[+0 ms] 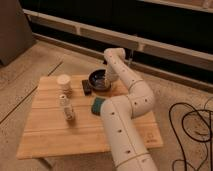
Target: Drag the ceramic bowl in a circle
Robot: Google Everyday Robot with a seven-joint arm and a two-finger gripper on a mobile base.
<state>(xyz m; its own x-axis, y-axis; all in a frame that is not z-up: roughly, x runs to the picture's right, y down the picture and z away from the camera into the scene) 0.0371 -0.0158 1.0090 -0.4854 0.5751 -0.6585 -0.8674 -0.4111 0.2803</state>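
The ceramic bowl (98, 79) is round, shallow and dark with a paler bluish inside. It sits near the far edge of the wooden table (50, 130). My white arm reaches from the lower right over the table and bends back down to the bowl. My gripper (108, 80) is at the bowl's right rim, mostly hidden behind the wrist.
A white cylindrical cup (64, 82) stands left of the bowl. A small dark block (86, 87) lies by the bowl's front left. A small bottle (66, 107) stands mid-table. A green sponge (96, 105) lies beside my arm. Black cables (192, 135) lie on the floor at right.
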